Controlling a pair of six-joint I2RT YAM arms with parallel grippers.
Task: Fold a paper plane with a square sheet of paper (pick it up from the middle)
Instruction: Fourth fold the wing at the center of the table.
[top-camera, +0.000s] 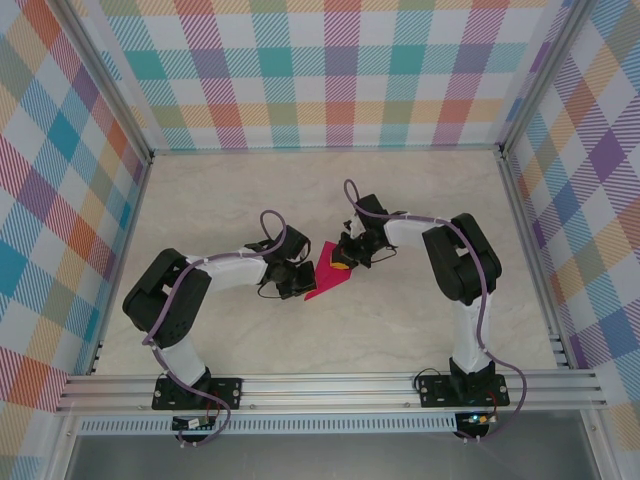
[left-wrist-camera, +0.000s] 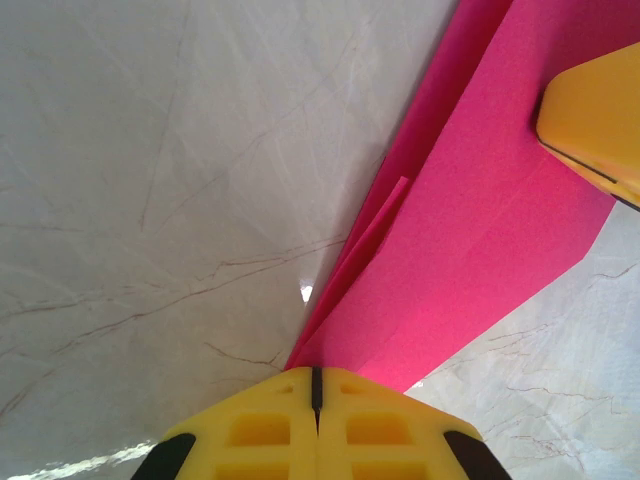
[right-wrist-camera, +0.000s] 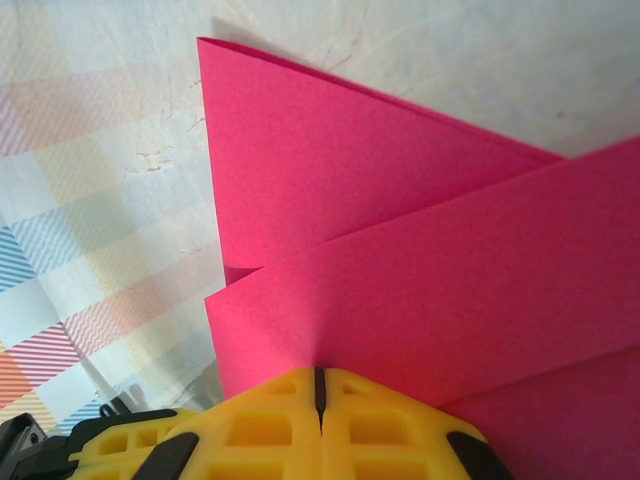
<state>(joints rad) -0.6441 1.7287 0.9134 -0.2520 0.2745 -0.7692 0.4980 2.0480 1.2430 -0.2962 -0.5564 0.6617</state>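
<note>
The square sheet of paper (top-camera: 326, 277) is magenta-pink and folded into a layered, pointed wedge like a paper plane, held between both arms near the table's middle. My left gripper (top-camera: 305, 280) is shut on its lower left tip. In the left wrist view the folded layers (left-wrist-camera: 470, 230) fan out from the closed yellow jaws of the left gripper (left-wrist-camera: 316, 372). My right gripper (top-camera: 344, 263) is shut and pressing on the upper right part. In the right wrist view the closed right gripper (right-wrist-camera: 320, 376) presses down on overlapping pink flaps (right-wrist-camera: 420, 290). One of the right gripper's fingers (left-wrist-camera: 592, 118) presses on the paper.
The marble-look table (top-camera: 250, 200) is bare around the arms. Checked cloth walls (top-camera: 330, 70) on an aluminium frame close in the back and both sides. A metal rail (top-camera: 330, 385) runs along the near edge, carrying both arm bases.
</note>
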